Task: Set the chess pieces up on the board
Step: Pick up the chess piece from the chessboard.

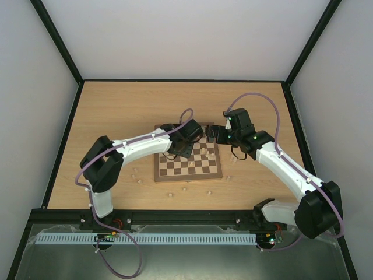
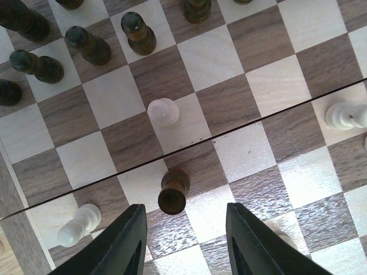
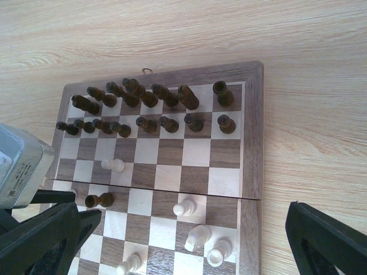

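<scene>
Finds the board (image 1: 187, 169) lying mid-table, light-wood tabletop (image 1: 116, 116) stretching well past every edge to pale walls (image 1: 175, 35), sees the left gripper (image 2: 184, 211) parted and empty just short of a lone dark piece (image 2: 174, 192), the right gripper (image 3: 194, 213) spread wide above pale pieces (image 3: 198, 236), loses the board's far-left squares under the left arm (image 1: 143, 147).

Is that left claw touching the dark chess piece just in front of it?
Apart. The left wrist view shows bare board between the dark chess piece and both fingers of the left gripper.
</scene>
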Tool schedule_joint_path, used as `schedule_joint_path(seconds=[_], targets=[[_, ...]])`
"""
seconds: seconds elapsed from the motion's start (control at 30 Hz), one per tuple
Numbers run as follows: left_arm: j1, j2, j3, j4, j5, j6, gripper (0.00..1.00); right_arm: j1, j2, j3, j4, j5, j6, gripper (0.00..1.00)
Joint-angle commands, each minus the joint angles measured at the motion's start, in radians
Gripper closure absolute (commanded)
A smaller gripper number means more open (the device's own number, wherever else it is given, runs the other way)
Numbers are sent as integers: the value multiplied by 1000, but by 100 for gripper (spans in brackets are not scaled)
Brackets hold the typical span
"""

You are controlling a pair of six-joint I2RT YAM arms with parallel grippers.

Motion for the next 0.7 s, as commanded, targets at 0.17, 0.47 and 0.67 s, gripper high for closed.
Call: schedule_joint_path(seconds=[0.17, 0.47, 0.67], targets=[[25, 46, -14, -18, 41, 27, 68, -2, 7, -15, 7, -2, 2, 2], [39, 61, -10, -15, 45, 35, 77, -2, 9, -18, 11, -4, 2, 1], [53, 72, 1, -13, 39, 40, 88, -2, 2, -20, 9, -1, 1, 2]])
